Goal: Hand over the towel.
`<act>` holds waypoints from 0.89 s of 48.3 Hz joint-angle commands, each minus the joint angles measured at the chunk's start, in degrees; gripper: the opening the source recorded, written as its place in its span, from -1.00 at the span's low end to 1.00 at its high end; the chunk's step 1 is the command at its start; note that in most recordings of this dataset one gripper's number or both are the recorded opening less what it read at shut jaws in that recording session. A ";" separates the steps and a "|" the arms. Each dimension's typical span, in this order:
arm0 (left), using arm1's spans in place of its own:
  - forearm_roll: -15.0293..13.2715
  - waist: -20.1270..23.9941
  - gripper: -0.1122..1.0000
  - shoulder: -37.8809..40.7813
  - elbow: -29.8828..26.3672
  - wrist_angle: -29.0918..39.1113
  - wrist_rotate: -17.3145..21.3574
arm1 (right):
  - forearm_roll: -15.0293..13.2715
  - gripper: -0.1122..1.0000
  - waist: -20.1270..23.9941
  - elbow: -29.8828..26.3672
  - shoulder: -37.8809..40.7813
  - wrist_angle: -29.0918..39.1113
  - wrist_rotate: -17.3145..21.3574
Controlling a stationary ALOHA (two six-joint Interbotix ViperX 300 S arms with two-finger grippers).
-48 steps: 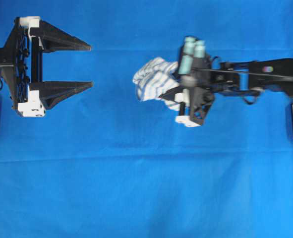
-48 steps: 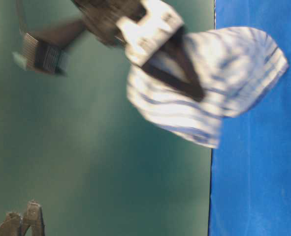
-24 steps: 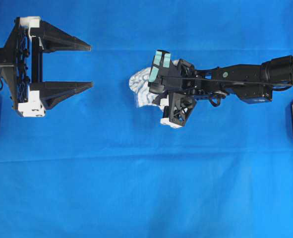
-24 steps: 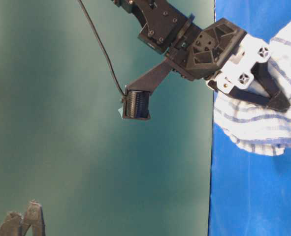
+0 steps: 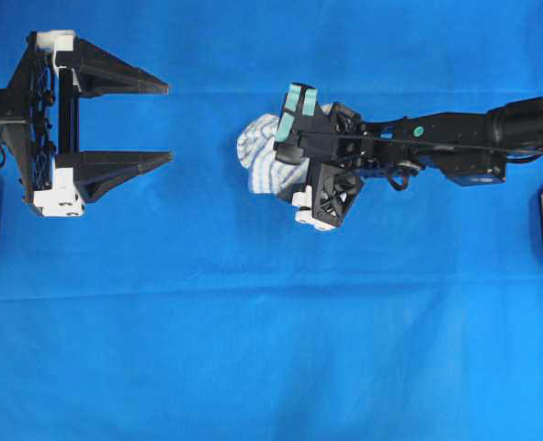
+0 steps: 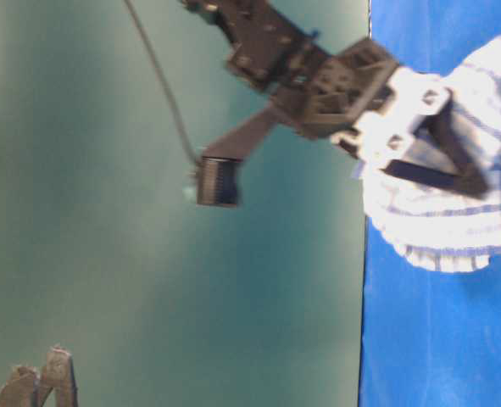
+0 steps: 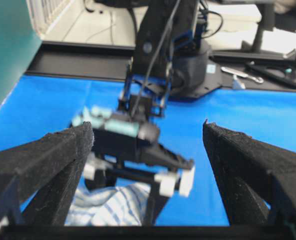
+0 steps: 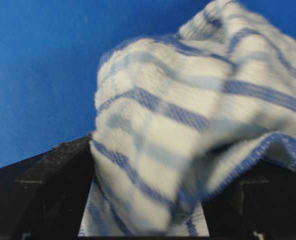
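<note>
Towel (image 5: 260,158), one, gripped by right end effector (image 5: 285,170), left end effector (image 5: 165,122) agape

From overhead, the black right end effector (image 5: 285,175) covers much of the small white towel with thin blue stripes (image 5: 257,158), so the fingertips' grip cannot be seen. The table-level view is motion-blurred, and its right edge crops the towel (image 6: 453,212). The right wrist view cuts off the towel (image 8: 188,140) below.
</note>
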 commanded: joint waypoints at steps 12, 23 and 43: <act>0.00 -0.09 0.89 -0.18 -0.70 -0.26 0.09 | -2.37 0.47 -0.44 0.70 -20.04 3.08 -0.09; -0.09 -0.09 0.89 -0.18 -0.70 -0.26 0.00 | -3.52 0.47 -0.44 2.99 -32.17 2.37 -0.18; 0.00 0.00 0.89 -0.18 -0.62 -0.26 0.09 | -3.69 0.47 0.44 10.72 -46.14 -2.55 -0.26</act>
